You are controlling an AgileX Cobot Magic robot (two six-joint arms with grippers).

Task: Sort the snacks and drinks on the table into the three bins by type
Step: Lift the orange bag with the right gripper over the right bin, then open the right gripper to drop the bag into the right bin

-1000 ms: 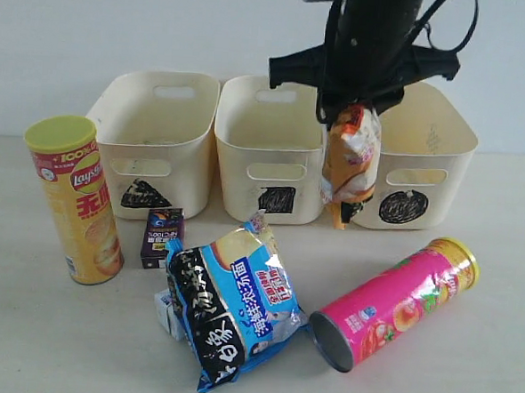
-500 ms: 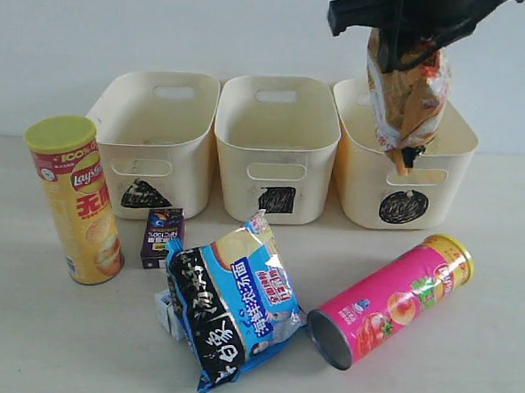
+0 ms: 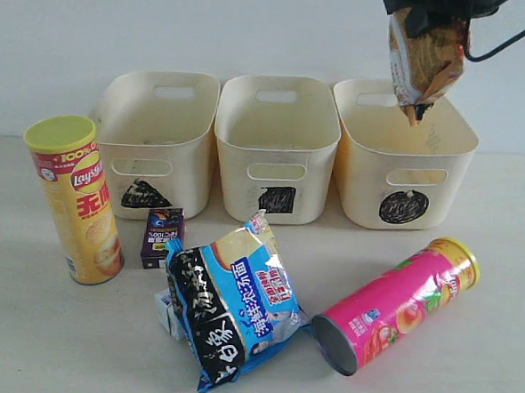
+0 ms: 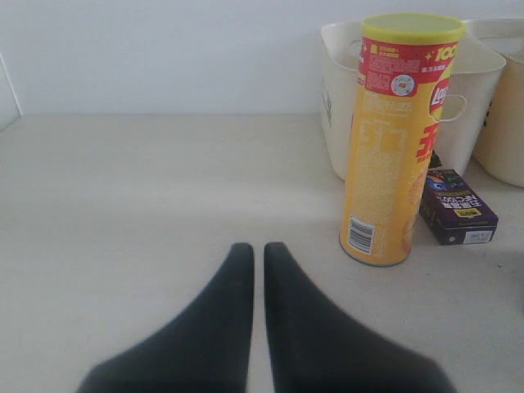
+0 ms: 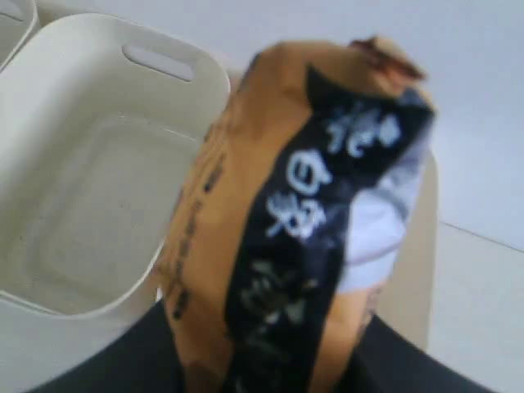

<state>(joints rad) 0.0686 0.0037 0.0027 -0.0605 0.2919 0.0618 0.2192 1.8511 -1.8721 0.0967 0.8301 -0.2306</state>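
My right gripper (image 3: pixel 430 9) is shut on the orange-white foil bag (image 3: pixel 422 64), which hangs above the circle bin (image 3: pixel 361 194). The right wrist view shows that bag (image 5: pixel 270 205) between the dark fingers, over the tub's bare inside (image 5: pixel 90 188). The yellow Lay's tube (image 3: pixel 77 203) stands upright at the left beside the dark purple carton (image 3: pixel 162 237). The blue-black-white bag (image 3: pixel 234 302) lies in front, partly covering the white and blue carton (image 3: pixel 164 313). The pink tube (image 3: pixel 397 303) lies on its side. My left gripper (image 4: pixel 255 247) is shut on nothing, low over the table (image 4: pixel 123 188), short of the yellow tube (image 4: pixel 393 139).
The triangle bin (image 3: pixel 188 170) and the square bin (image 3: pixel 237 182) stand in a row with the circle bin against the pale back wall. Nothing shows inside them. The purple carton (image 4: pixel 457 217) lies just past the yellow tube, in front of the triangle bin (image 4: pixel 337 90).
My right gripper has carried the orange-white bag up and to the right, from in front of the gap between the square and circle bins to above the circle bin.
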